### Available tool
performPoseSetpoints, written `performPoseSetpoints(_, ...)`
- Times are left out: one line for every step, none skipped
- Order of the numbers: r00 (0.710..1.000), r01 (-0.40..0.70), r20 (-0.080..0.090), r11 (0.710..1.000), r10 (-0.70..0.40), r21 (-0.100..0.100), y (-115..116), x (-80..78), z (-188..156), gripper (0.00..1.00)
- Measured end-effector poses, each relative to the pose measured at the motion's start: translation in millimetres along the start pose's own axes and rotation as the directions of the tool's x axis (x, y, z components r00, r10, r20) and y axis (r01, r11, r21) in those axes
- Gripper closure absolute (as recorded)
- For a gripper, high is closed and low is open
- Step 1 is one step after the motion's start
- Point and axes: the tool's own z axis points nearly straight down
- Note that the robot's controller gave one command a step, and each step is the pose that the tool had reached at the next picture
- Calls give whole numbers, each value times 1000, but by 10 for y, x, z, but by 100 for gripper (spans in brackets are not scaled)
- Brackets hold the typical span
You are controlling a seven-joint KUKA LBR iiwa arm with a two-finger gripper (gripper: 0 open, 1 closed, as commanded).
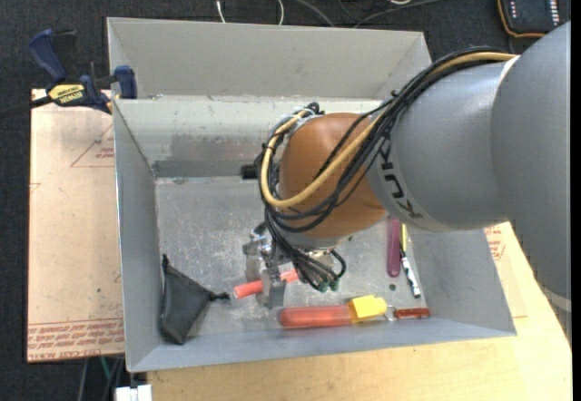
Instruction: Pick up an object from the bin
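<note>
Our gripper is clamping its fingers shut on a small red stick low near the bin's front wall, while we are seeing a black cloth toward the front-left corner and a red tool along that wall.

On the grey arm, at about 3 o'clock from the middle of the view, black letters stand on the rounded housing. "KU" can be read (the rest of the word bends away under the curve). The letters lie sideways, running down toward 6 o'clock. On the small things in the bin, any print is too small to read.
</note>
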Motion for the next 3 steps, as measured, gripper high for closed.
performPoseSetpoints(1000,0,1,1000,0,0,1,-4,-183,100)
performPoseSetpoints(1000,-1,1,1000,1,0,2,-5,-243,100)
performPoseSetpoints(1000,-2,0,1000,2,-1,4,-6,-300,100)
